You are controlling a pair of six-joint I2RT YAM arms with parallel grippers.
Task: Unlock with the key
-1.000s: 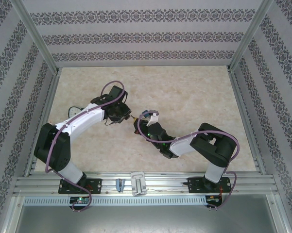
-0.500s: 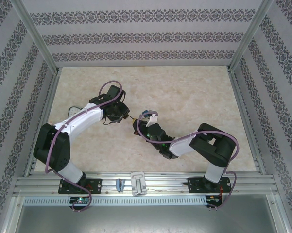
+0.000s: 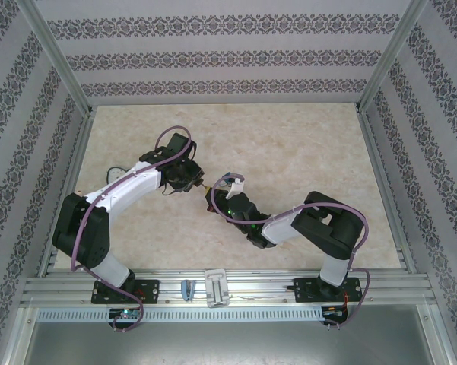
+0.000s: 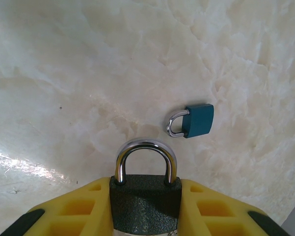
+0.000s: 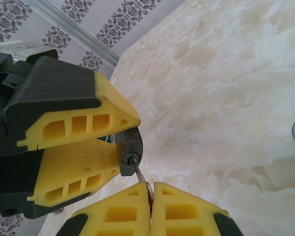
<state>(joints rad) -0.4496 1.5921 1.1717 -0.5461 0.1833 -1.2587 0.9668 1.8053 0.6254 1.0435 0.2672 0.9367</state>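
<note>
— Yellow fingers, both pairs. What do we see the left gripper (image 4: 145, 186) doing?

— We see it clamped on the dark padlock (image 4: 145, 199). In the left wrist view its pads press the lock body from nine and three o'clock, and the steel shackle (image 4: 146, 155) stands out past the fingertips toward twelve.

— And the right gripper (image 5: 150, 189)?

— We see its fingers drawn together on the key (image 5: 139, 172), with only a thin seam between the pads. In the right wrist view the blade leaves the fingertips toward eleven o'clock.

— Where does the lock sit from that gripper?

— At eleven o'clock, just beyond its tips. We see the keyhole face turned toward us between the left gripper's (image 5: 127, 142) two pads, and the blade's tip meets the keyway. How deep it goes we cannot tell.

— From above?

— We put the left gripper (image 3: 198, 182) near the middle of the marble-patterned table (image 3: 312, 144), and the right gripper (image 3: 213, 199) just beside it at five o'clock, the two tips nearly touching.

— Anything else on the table?

— In the left wrist view we see a blue padlock (image 4: 199, 120) lying flat on the surface at two o'clock from the dark lock's shackle, apart from it, its own small shackle pointing toward nine.
</note>
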